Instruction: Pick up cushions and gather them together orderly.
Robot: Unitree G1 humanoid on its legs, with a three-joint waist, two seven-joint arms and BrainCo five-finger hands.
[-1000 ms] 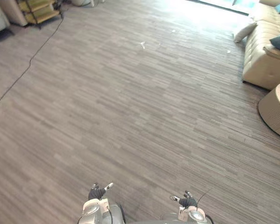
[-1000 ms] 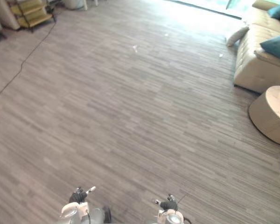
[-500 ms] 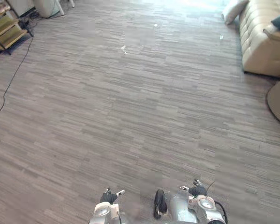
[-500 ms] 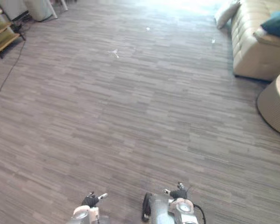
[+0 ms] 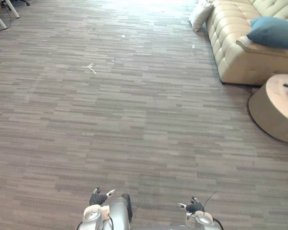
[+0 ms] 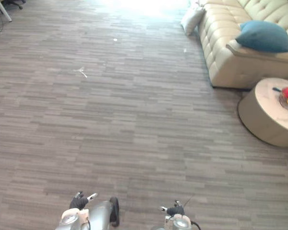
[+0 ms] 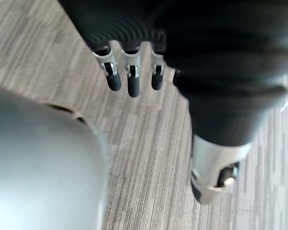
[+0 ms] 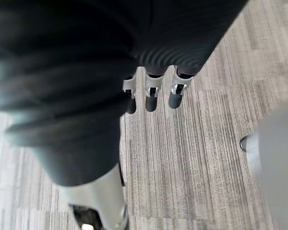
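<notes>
My left hand point(image 5: 99, 197) and right hand point(image 5: 194, 206) hang at the near edge over the grey floor point(image 5: 134, 120), fingers loose and straight, holding nothing. Off to the right, beyond the round table point(image 6: 261, 117), a plump teal cushion point(image 5: 273, 32) lies on the near end of the cream sofa point(image 5: 230, 48), long axis across my view. Farther still, a pale cushion point(image 5: 200, 14) stands on the floor against the sofa's front side, long axis slanting away.
</notes>
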